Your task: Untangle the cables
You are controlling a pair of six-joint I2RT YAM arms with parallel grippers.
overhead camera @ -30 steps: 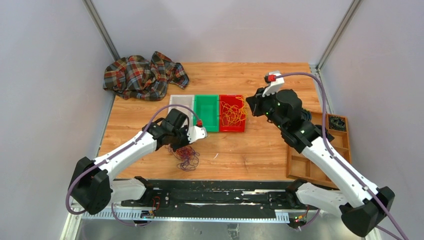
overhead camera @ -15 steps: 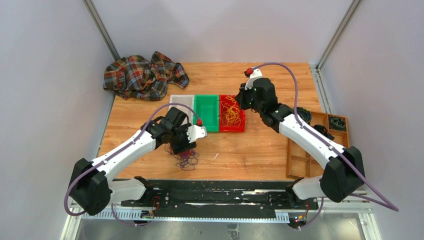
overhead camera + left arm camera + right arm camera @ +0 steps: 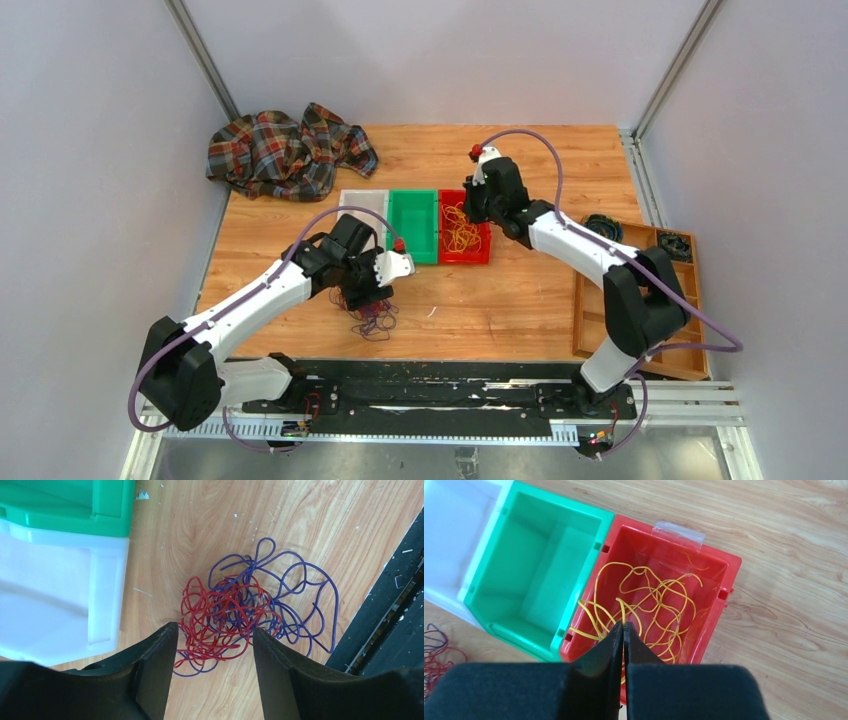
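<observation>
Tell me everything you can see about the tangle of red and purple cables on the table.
The tangle is thin red and blue-purple wire, knotted together: red bunched left, purple loops spreading right. It lies on the wooden table near the white bin, between the left gripper's open fingers; whether they touch it is unclear.

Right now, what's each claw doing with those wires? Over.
Left gripper open, above red-and-blue tangle on table. Right gripper shut, over yellow cables in red bin. Nothing in the way.
</observation>
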